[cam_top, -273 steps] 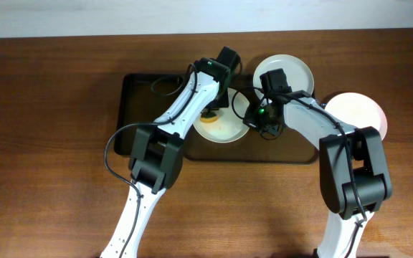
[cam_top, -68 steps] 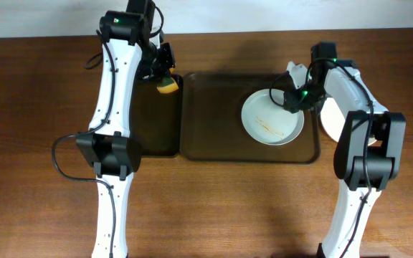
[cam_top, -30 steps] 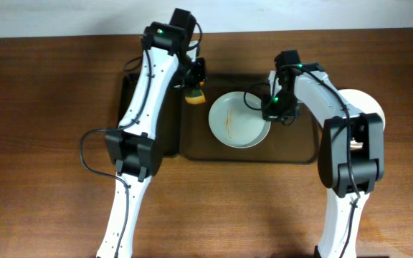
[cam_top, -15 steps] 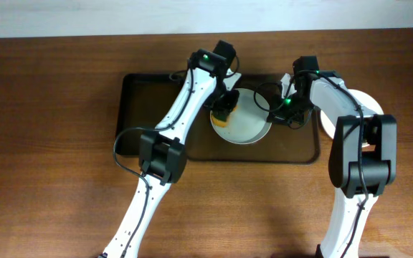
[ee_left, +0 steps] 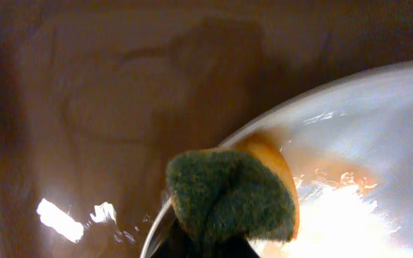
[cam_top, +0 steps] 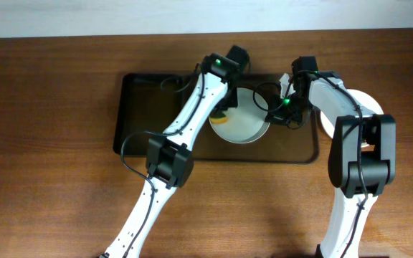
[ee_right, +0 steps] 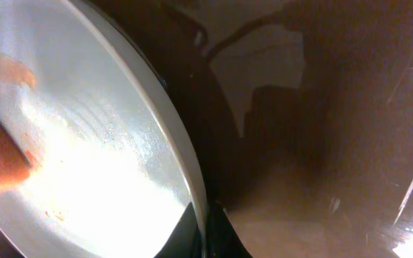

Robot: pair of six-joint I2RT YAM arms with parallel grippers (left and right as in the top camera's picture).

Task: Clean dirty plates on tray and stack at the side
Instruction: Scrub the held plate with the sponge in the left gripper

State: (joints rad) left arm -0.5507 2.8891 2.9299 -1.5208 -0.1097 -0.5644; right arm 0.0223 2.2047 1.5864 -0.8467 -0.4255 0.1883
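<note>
A white plate (cam_top: 246, 125) lies on the dark-brown tray (cam_top: 292, 147). My left gripper (cam_top: 224, 113) is shut on a yellow sponge with a green scouring face (ee_left: 231, 193) and presses it on the plate's left rim (ee_left: 378, 143), beside orange smears. The left jaws (ee_left: 206, 244) are mostly hidden under the sponge. My right gripper (cam_top: 279, 115) is shut on the plate's right rim (ee_right: 84, 143), with its jaws (ee_right: 205, 229) pinching the edge. One more white plate sits on the table to the right of the tray, partly hidden by the right arm.
A smaller black tray (cam_top: 138, 107) adjoins the brown tray's left side. The wooden table (cam_top: 49, 179) extends to the left and front. Both arms cross over the brown tray (ee_right: 335, 143).
My left wrist has shifted a little right over the plate with the sponge. The right gripper and the plate have shifted too.
</note>
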